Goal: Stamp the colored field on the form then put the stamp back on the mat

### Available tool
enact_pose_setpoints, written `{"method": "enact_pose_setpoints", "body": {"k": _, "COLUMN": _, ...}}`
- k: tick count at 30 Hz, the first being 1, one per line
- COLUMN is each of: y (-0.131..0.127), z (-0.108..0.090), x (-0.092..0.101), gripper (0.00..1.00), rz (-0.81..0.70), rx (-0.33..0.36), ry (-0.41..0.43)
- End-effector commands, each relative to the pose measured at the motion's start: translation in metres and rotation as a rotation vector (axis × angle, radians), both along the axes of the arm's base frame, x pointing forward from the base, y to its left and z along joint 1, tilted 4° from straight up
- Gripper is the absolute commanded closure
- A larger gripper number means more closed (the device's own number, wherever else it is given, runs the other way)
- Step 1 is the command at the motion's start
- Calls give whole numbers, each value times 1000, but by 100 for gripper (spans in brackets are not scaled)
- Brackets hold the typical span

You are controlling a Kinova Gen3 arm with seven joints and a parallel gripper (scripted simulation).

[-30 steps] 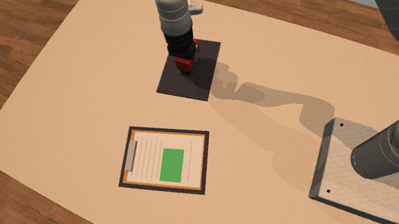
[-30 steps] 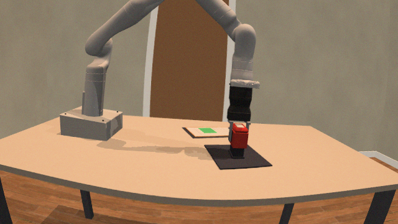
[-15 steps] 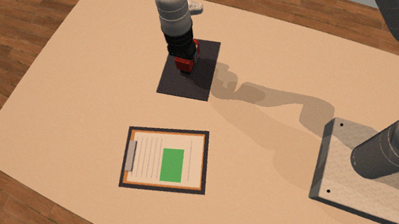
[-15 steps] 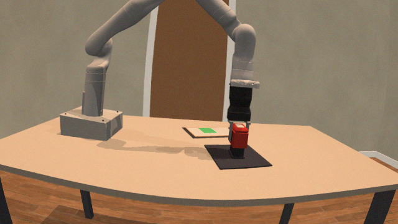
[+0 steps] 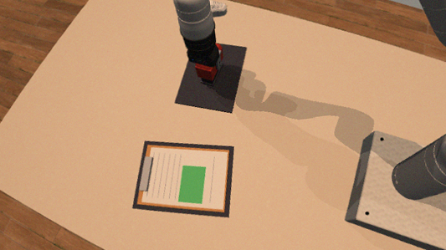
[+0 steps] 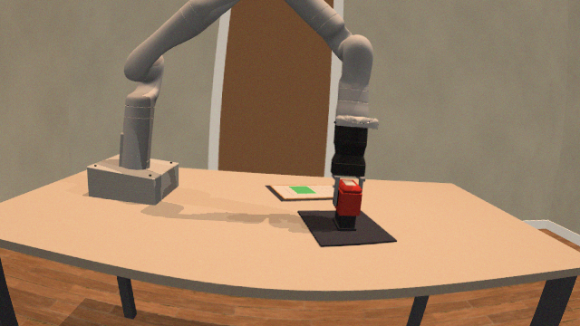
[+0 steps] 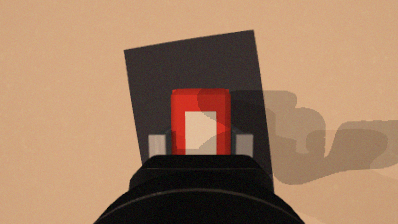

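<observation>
From above, the gripper (image 5: 209, 73) is clamped on the red stamp (image 5: 207, 71), which stands on the dark mat (image 5: 198, 90) near the far side of the tan table (image 5: 79, 116). Nearer the camera lies the form (image 5: 184, 179) on its clipboard, with ruled lines whose writing cannot be read and a green field (image 5: 192, 184); it is well apart from the mat. The arm's base plate (image 5: 371, 154) sits at the right.

From the side, the arm rises from its base (image 6: 159, 183), arches high and drops its wrist straight down over the mat (image 6: 372, 233). The stamp (image 6: 349, 201) stands upright, its dark foot on the mat, a finger (image 6: 336, 196) against its side.

At the wrist, grey fingers flank the red stamp (image 7: 177, 120) on both sides, set fairly wide and closed on it. A pale, blank rectangle marks the stamp's top.
</observation>
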State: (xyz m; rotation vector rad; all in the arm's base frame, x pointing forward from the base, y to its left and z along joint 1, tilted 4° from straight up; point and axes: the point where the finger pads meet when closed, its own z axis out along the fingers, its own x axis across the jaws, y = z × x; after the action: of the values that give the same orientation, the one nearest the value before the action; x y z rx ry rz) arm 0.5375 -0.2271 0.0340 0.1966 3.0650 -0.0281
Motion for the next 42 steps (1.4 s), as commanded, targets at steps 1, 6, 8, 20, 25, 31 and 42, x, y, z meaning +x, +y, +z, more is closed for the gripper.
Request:
{"method": "enact_pose_setpoints", "body": {"k": 1, "y": 0, "z": 1, "x": 1, "gripper": 41, "rz": 0, "rx": -1, "ry": -2}}
{"method": "enact_pose_setpoints", "body": {"k": 6, "y": 0, "z": 1, "x": 1, "gripper": 41, "rz": 0, "rx": -1, "ry": -2}}
{"method": "enact_pose_setpoints", "body": {"k": 8, "y": 0, "z": 1, "x": 1, "gripper": 41, "rz": 0, "rx": -1, "ry": -2}}
{"method": "enact_pose_setpoints", "body": {"k": 20, "y": 0, "z": 30, "x": -1, "gripper": 41, "rz": 0, "rx": -1, "ry": -2}}
{"method": "enact_pose_setpoints", "body": {"k": 25, "y": 1, "z": 41, "x": -2, "gripper": 41, "rz": 0, "rx": -1, "ry": -2}}
{"method": "enact_pose_setpoints", "body": {"k": 31, "y": 1, "z": 41, "x": -2, "gripper": 41, "rz": 0, "rx": -1, "ry": -2}}
{"method": "enact_pose_setpoints", "body": {"k": 42, "y": 37, "z": 40, "x": 5, "gripper": 41, "rz": 28, "rx": -3, "ry": 0}}
